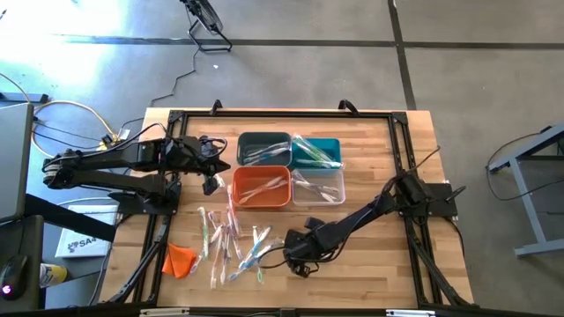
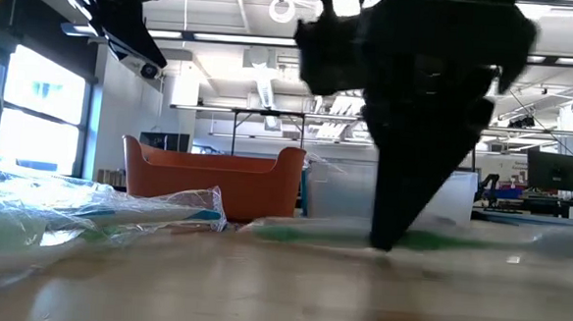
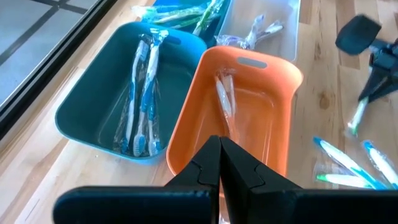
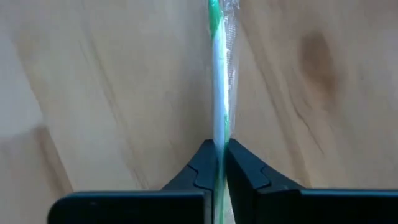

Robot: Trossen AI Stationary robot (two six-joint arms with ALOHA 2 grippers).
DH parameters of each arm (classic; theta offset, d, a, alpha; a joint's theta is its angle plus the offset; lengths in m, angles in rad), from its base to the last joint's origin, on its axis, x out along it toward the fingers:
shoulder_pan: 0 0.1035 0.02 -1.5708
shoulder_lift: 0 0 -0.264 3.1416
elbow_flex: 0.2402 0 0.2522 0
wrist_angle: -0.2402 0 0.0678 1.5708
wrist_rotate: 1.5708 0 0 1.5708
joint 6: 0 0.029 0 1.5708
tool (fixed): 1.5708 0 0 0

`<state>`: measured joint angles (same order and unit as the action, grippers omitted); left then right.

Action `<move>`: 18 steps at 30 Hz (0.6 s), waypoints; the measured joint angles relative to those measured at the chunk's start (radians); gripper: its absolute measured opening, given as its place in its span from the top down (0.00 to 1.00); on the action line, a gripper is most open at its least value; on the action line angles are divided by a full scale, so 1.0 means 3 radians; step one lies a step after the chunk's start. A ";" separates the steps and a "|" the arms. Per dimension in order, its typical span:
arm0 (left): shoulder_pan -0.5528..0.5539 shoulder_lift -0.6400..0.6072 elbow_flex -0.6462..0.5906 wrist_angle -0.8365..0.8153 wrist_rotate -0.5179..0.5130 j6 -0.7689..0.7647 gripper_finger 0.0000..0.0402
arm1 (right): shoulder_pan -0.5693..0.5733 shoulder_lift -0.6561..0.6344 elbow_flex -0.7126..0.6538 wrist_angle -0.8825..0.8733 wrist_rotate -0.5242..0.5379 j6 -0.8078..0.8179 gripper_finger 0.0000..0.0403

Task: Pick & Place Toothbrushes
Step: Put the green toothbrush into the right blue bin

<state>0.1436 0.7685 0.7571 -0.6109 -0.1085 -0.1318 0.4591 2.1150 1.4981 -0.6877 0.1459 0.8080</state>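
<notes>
Several wrapped toothbrushes lie loose on the wooden table, near its front edge. My right gripper stands at the right end of that scatter. It points steeply down and is shut on a white-and-green toothbrush in a clear wrapper. The low view shows its fingertips down at the table top. My left gripper is shut on nothing and hangs above the table by the left side of the orange bin. More toothbrushes lie in the dark grey bin, the teal bin, the orange bin and the clear bin. My right gripper pinches the toothbrush's white handle and its wrapper between the two fingers. The fingers come from above, slanting steeply down, one on each long side of the handle. The toothbrush lies flat on the table. The fingers hide how far along the handle the hold sits.
The four bins stand two by two at the middle of the table. A small orange cloth lump lies at the front left. A black frame runs around the table top. The loose toothbrushes lie left of my right gripper.
</notes>
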 joint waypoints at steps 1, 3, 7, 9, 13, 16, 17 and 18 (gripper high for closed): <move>0.0000 -0.0001 0.0000 -0.0005 -0.0001 0.0000 1.00 | 0.0000 -0.0043 -0.0004 -0.0049 0.0009 0.0001 0.97; 0.0000 0.0000 0.0001 -0.0021 0.0000 0.0000 1.00 | -0.0008 -0.0179 -0.0006 -0.0136 0.0044 0.0006 0.97; 0.0000 0.0000 0.0000 -0.0087 -0.0001 0.0000 1.00 | -0.0034 -0.0477 0.0007 -0.0355 0.0185 0.0020 0.98; 0.0000 -0.0001 0.0000 -0.0094 -0.0001 0.0000 1.00 | -0.0066 -0.0603 0.0003 -0.0442 0.0313 0.0026 0.98; 0.0000 -0.0001 0.0000 -0.0093 -0.0001 0.0000 1.00 | -0.0131 -0.0949 0.0013 -0.0608 0.0596 0.0024 0.98; 0.0000 -0.0001 0.0001 -0.0090 -0.0001 0.0000 1.00 | -0.0220 -0.1148 0.0008 -0.0714 0.0794 0.0017 0.98; 0.0000 -0.0001 0.0001 -0.0089 -0.0001 0.0000 1.00 | -0.0253 -0.1227 0.0007 -0.0744 0.0862 0.0000 0.98; 0.0000 0.0000 0.0001 -0.0092 -0.0001 0.0000 1.00 | -0.0288 -0.1306 0.0008 -0.0770 0.0935 -0.0013 0.98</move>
<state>0.1436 0.7685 0.7574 -0.6383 -0.1089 -0.1318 0.3727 1.7233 1.5004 -0.9187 0.4265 0.8040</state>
